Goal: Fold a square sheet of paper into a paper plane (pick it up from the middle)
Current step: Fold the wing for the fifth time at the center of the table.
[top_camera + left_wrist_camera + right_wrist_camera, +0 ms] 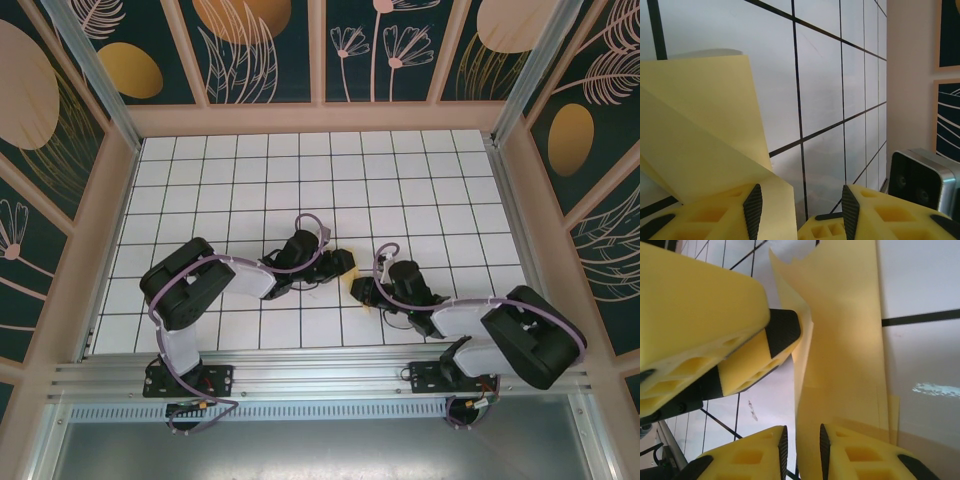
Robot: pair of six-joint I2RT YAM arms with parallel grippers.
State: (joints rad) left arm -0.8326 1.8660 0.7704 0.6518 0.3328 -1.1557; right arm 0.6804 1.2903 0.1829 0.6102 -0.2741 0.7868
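From above, the left gripper [343,266] and right gripper [362,290] are seen tip to tip at the folded sheet of paper [705,125], toward the table's [250,170] near edge. In the wrist views, the left jaws are shown wide apart beside it, the right jaws narrowly parted around its edge.

Folded yellow paper [705,125] beside the left gripper [801,194], jaws apart

The paper spreads from 9 to 7 o'clock, its lower corner dropping along the inner face of the 7 o'clock finger. The gridded white table [830,100] shows between the pads. A silver two-lens box [920,180] sits at 4 o'clock.
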